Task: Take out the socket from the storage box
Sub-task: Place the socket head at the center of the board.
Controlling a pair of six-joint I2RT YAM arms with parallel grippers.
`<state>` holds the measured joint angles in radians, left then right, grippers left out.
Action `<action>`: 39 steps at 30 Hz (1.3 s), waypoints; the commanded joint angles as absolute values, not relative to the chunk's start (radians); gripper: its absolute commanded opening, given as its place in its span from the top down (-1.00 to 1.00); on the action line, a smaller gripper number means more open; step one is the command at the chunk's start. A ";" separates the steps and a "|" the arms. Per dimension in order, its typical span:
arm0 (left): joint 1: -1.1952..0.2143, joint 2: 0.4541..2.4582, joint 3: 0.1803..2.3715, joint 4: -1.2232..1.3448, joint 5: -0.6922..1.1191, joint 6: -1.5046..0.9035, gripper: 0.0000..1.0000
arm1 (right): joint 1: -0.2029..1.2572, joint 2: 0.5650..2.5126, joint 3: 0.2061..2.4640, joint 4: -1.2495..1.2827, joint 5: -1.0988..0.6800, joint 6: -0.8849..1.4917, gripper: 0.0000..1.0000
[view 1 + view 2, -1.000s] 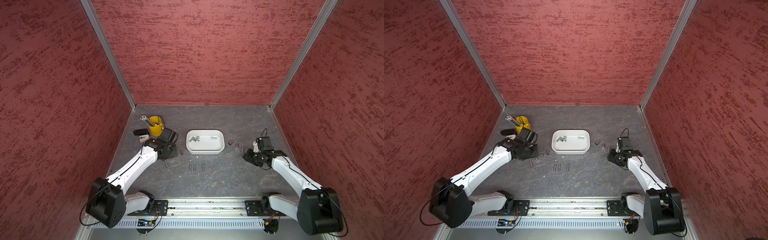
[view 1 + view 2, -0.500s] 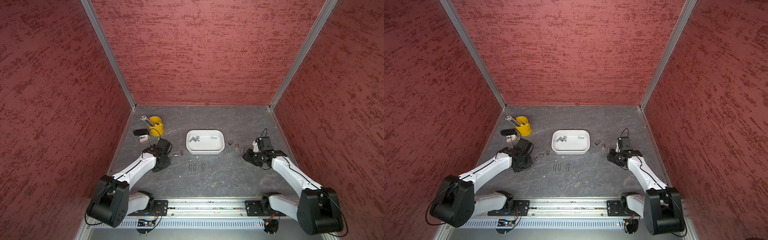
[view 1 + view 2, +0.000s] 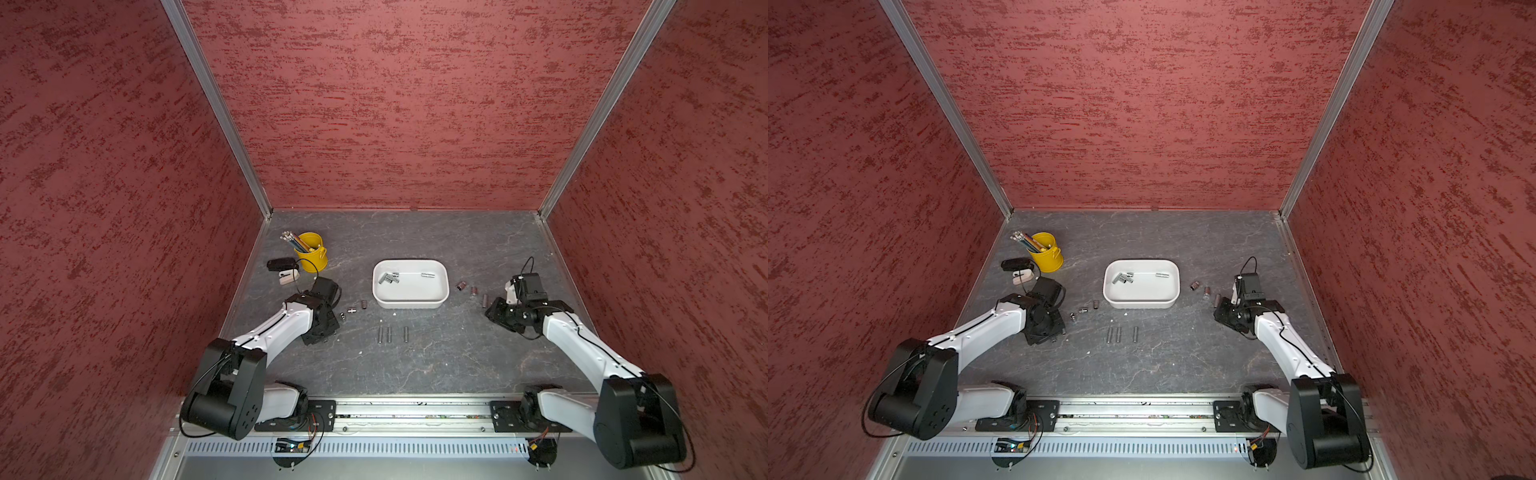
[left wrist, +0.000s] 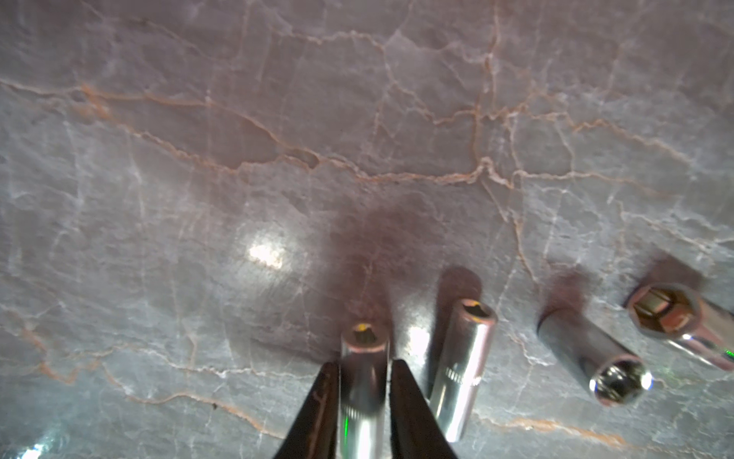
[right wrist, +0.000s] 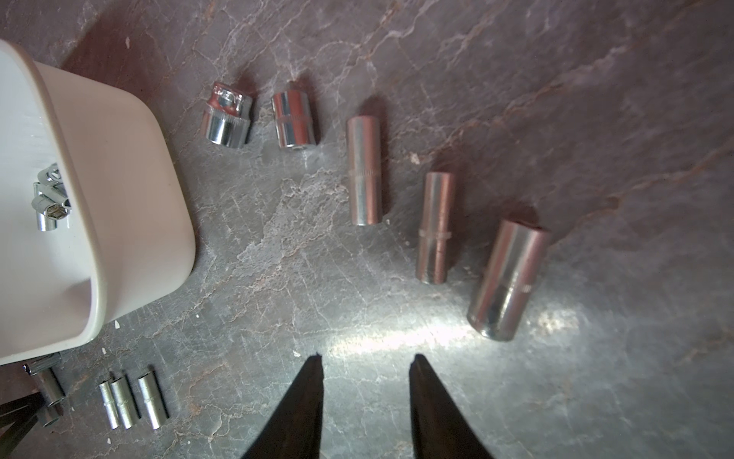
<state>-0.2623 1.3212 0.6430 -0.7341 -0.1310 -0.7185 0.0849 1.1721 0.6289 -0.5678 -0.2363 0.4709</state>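
Observation:
The white storage box [image 3: 411, 298] [image 3: 1141, 303] sits mid-table with a few chrome sockets [image 3: 389, 278] in it; its corner shows in the right wrist view [image 5: 119, 206]. In the left wrist view my left gripper [image 4: 364, 363] is low over the table, and a chrome socket [image 4: 363, 381] lies between its fingers with only slim gaps on each side. That socket lies beside another socket [image 4: 462, 369]. In both top views the wrist hides these jaws. To the right of the box my right gripper [image 5: 365, 357] [image 3: 492, 309] stands open and empty.
Loose sockets lie left of the box [image 3: 353, 309], in front of it [image 3: 390, 334] and to its right [image 5: 363, 171]. A yellow pencil cup [image 3: 311, 253] and small black [image 3: 281, 263] and white [image 3: 289, 276] items stand at the back left. Red walls enclose the table.
My left arm came back from beside the yellow cup toward the front left and down to the table with the socket. Its jaws have eased apart slightly. The right arm has not moved.

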 commanded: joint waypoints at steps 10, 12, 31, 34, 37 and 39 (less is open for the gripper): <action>-0.252 1.293 0.628 -0.717 -0.118 -0.709 0.34 | 0.092 1.180 0.621 -0.540 -0.256 0.462 0.21; -0.252 1.283 0.623 -0.716 -0.115 -0.708 0.31 | 0.092 1.180 0.621 -0.539 -0.258 0.462 0.22; -0.291 0.974 0.835 -0.902 0.012 -0.626 0.15 | 0.358 1.287 1.040 -0.635 -0.187 0.319 0.27; -0.291 0.964 0.931 -0.948 0.057 -0.548 0.10 | 0.455 1.441 1.190 -0.683 -0.179 0.178 0.26; -0.291 0.966 1.015 -1.012 0.058 -0.482 0.08 | 0.521 1.620 1.343 -0.768 -0.112 0.078 0.26; -0.291 0.963 1.046 -1.047 0.028 -0.455 0.07 | 0.535 1.719 1.413 -0.787 -0.093 0.044 0.28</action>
